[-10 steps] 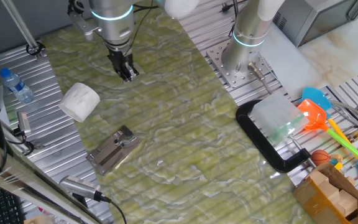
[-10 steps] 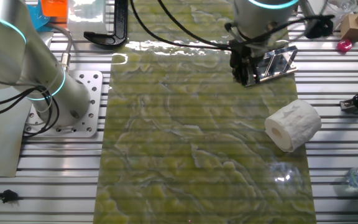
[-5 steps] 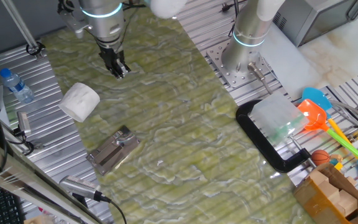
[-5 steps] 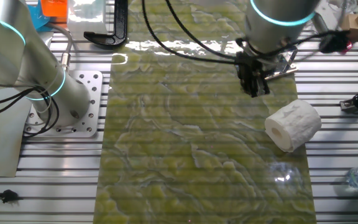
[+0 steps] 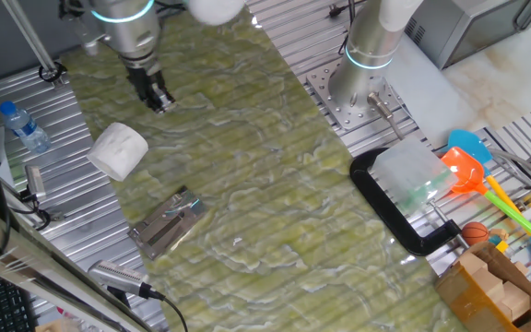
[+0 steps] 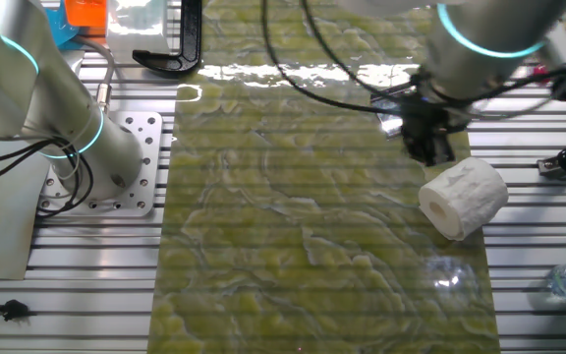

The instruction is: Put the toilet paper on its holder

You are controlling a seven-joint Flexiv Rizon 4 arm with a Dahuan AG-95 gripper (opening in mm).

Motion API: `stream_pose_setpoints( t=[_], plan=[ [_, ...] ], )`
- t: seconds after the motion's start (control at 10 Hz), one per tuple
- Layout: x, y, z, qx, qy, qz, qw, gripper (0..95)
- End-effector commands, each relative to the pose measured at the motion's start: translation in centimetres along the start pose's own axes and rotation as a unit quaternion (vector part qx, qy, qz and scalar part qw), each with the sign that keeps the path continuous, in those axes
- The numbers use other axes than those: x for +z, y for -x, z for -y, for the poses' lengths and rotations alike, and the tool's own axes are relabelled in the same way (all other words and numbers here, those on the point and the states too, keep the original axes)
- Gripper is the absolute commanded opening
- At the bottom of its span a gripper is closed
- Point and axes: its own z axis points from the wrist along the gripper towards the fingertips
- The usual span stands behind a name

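Note:
The toilet paper (image 5: 118, 150) is a white roll lying on its side at the left edge of the green mat; it also shows in the other fixed view (image 6: 463, 197). The holder (image 5: 167, 223), a silver metal bracket, lies flat on the mat nearer the front. In the other fixed view only a shiny corner of the holder (image 6: 389, 122) shows behind the arm. My gripper (image 5: 159, 100) hangs a little beyond the roll, apart from it, its fingers close together and empty; it also shows in the other fixed view (image 6: 430, 149).
A clear water bottle (image 5: 24, 126) lies left of the roll on the metal table. A black C-shaped clamp (image 5: 399, 214) and a clear box stand at the right, with colourful toys beyond. A second arm's base (image 5: 362, 88) stands at the back.
My gripper has moved left across the mat, from beyond the holder to close beside the roll. The roll and holder have not moved.

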Motion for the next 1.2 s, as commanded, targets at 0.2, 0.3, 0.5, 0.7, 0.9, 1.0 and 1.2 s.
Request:
stream_pose_setpoints(
  t=[0.2,0.3,0.5,0.7,0.9,1.0,1.2],
  plan=[
    [0.2,1.6,0.5,-0.012,-0.001,0.003,0.9999,0.0],
    [0.3,1.8,0.6,-0.018,-0.003,0.009,0.9998,0.0],
    [0.7,2.1,1.3,-0.041,-0.005,0.017,0.999,0.0],
    [1.2,2.7,2.3,-0.09,-0.006,0.032,0.9954,0.0],
    [0.7,3.4,2.7,-0.118,-0.008,0.036,0.9924,0.0],
    [0.6,3.8,2.7,-0.113,-0.007,0.033,0.993,0.0],
    [0.6,5.7,2.2,-0.105,0.0,0.002,0.9945,0.0]
  ],
)
